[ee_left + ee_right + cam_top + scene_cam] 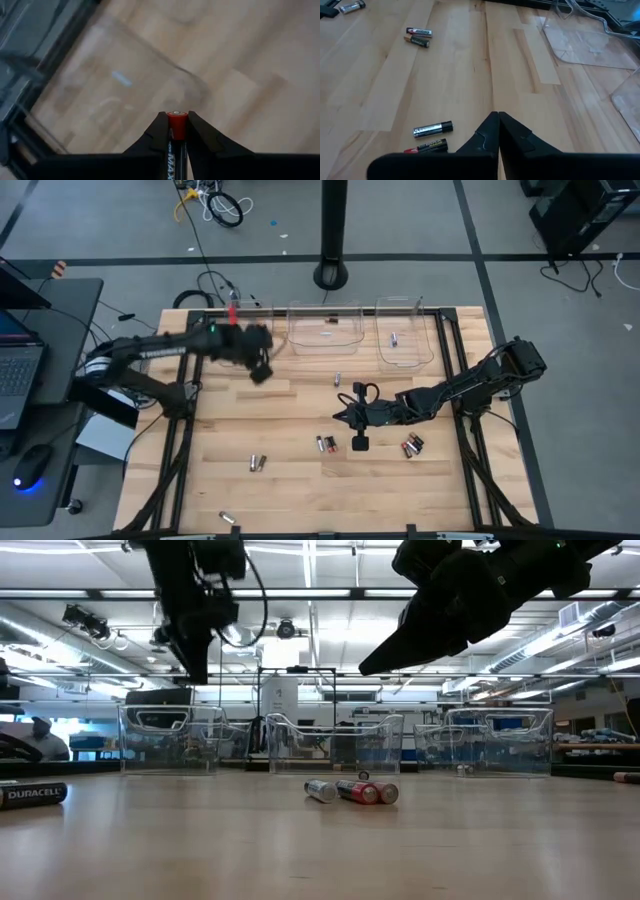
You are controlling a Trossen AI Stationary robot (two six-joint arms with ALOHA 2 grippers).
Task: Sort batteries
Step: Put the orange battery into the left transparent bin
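You are carrying a red-ended battery [177, 131] in the left tool [258, 366], its fingers pinched on the cell, hanging above the worktop [290, 480] just beside the leftmost of the three clear bins [237, 330]. The wrist view is looking down through that bin's wall, so you are probably nearing the drop; if you let go before clearing the rim, the cell could strike the edge and roll back onto the wood.

Loose batteries are lying further along: a pair [257, 463] near the front left, one [227, 519] at the front edge, a cluster [325, 444] at centre, and another [411, 445] to the right.

Your right tool [350, 418] is hovering above that centre cluster with its fingers closed on nothing. Descending like that, it could knock the cells away.
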